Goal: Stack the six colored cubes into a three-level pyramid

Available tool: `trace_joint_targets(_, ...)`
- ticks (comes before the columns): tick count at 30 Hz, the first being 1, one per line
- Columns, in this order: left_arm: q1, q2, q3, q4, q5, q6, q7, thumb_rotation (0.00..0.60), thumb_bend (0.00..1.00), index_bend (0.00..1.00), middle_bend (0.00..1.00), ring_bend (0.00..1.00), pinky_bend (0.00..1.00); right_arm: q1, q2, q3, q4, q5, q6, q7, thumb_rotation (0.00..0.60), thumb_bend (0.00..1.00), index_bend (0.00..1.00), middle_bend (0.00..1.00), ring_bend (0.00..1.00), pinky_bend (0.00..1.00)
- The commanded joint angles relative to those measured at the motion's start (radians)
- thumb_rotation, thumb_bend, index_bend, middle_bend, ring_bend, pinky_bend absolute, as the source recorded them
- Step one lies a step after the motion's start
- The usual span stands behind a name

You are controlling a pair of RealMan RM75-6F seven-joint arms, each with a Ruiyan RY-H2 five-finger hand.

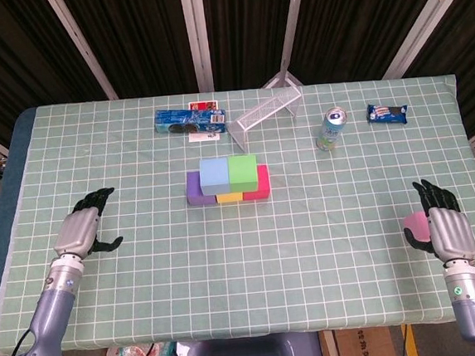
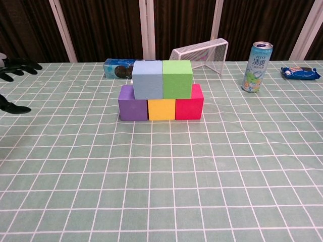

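Observation:
Five cubes stand mid-table: purple (image 1: 194, 188), yellow (image 1: 229, 197) and red (image 1: 260, 183) in a row, with blue (image 1: 214, 174) and green (image 1: 243, 171) on top. The chest view shows the same stack, blue (image 2: 147, 79) and green (image 2: 177, 78) over purple (image 2: 133, 103), yellow (image 2: 161, 109) and red (image 2: 189, 102). A pink cube (image 1: 414, 228) lies at the table's right edge, against the thumb side of my right hand (image 1: 447, 228), whose fingers are stretched out. My left hand (image 1: 84, 227) hovers open at the left, its fingertips (image 2: 19, 64) entering the chest view.
At the back lie a blue cookie pack (image 1: 188, 121), a tipped wire basket (image 1: 266, 109), a drink can (image 1: 331, 129) and a snack packet (image 1: 387, 113). The checked cloth (image 1: 310, 246) covers the table in front of the stack.

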Motion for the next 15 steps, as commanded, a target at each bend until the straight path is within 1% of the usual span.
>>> trace_joint_targets(1,-0.059,-0.037,-0.023,0.037,-0.076,-0.035,0.065,0.6,0.34,0.0,0.04,0.0,0.08,0.001,0.0,0.0,0.0,-0.001,-0.001,0.002,0.6,0.38,0.0,0.0,0.0,0.0)
trace_joint_targets(7,-0.145,-0.11,-0.032,0.095,-0.191,-0.056,0.161,0.6,0.34,0.0,0.04,0.0,0.08,0.002,-0.004,0.0,0.002,-0.006,-0.001,0.006,0.6,0.38,0.0,0.0,0.0,0.0)
trace_joint_targets(15,-0.228,-0.192,-0.045,0.167,-0.293,-0.069,0.236,0.6,0.34,0.0,0.04,0.0,0.08,0.003,-0.005,0.01,0.007,0.006,-0.004,0.022,0.6,0.38,0.0,0.0,0.0,0.0)
